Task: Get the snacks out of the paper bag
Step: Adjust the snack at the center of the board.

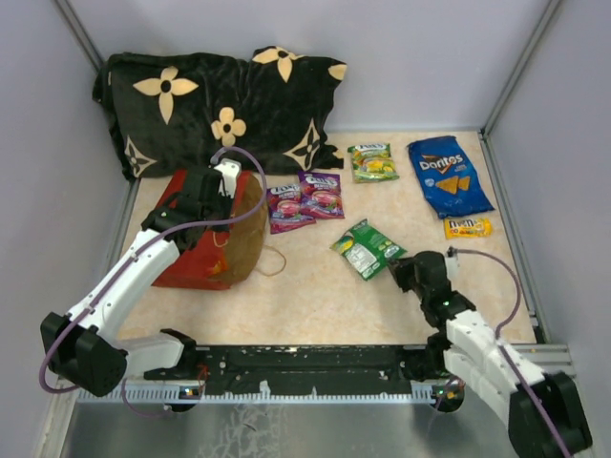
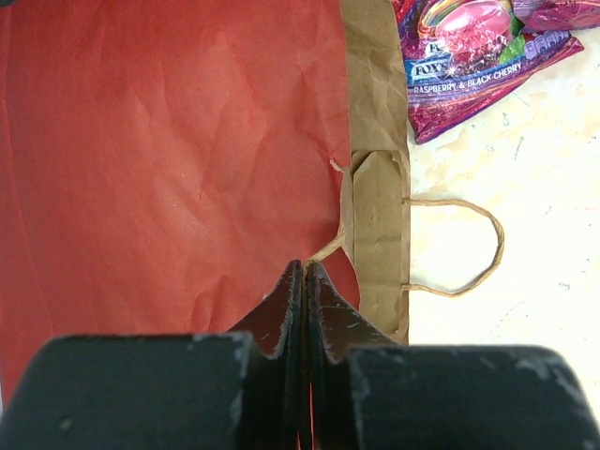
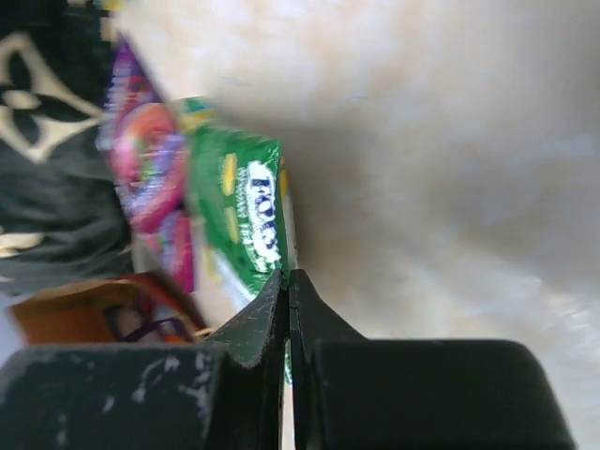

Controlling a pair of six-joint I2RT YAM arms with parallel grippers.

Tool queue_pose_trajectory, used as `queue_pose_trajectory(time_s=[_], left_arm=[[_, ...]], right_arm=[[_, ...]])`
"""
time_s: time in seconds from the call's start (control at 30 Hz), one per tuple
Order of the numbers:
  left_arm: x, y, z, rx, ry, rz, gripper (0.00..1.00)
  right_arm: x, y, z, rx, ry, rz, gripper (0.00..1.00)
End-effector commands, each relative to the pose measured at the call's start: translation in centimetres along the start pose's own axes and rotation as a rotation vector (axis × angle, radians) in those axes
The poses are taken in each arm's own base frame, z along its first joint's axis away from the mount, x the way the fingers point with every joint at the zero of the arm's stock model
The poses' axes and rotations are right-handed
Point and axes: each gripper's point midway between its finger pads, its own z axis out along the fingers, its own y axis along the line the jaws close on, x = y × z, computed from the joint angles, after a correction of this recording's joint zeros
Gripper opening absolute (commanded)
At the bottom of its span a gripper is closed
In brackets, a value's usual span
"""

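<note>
Left jaws, fully shut, hung over the red paper bag (image 2: 169,150), which lay on its side, mouth toward the snacks (image 1: 305,200) spread rightward on the bench (image 1: 315,296); right jaws, shut, met the green pouch (image 1: 368,248) at its near edge, grip unclear.

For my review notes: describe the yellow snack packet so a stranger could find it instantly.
Find the black flowered pillow at the back, then the blue chip bag on the table's right side. Right beside that bag's near end lies the yellow packet, the smallest snack and the only yellow one.
</note>
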Motion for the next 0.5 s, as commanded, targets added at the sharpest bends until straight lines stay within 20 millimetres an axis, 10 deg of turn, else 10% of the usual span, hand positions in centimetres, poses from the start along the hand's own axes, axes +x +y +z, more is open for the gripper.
queue_pose_trajectory(time_s=[0.0,0.23,0.47], left_arm=[[-0.4,0.0,-0.1,0.010,-0.013,-0.015,0.06],[-0.3,-0.3,0.0,0.029,-0.008,-0.015,0.06],[-0.2,-0.3,0.1,0.027,-0.003,-0.020,0.06]], right_arm=[[-4.1,8.5,-5.0,-0.112,-0.135,-0.026,0.00],[-4.4,14.8,-8.5,-0.144,-0.078,0.112,0.00],[-4.9,12.7,-4.5,0.127,-0.137,0.241,0.00]])
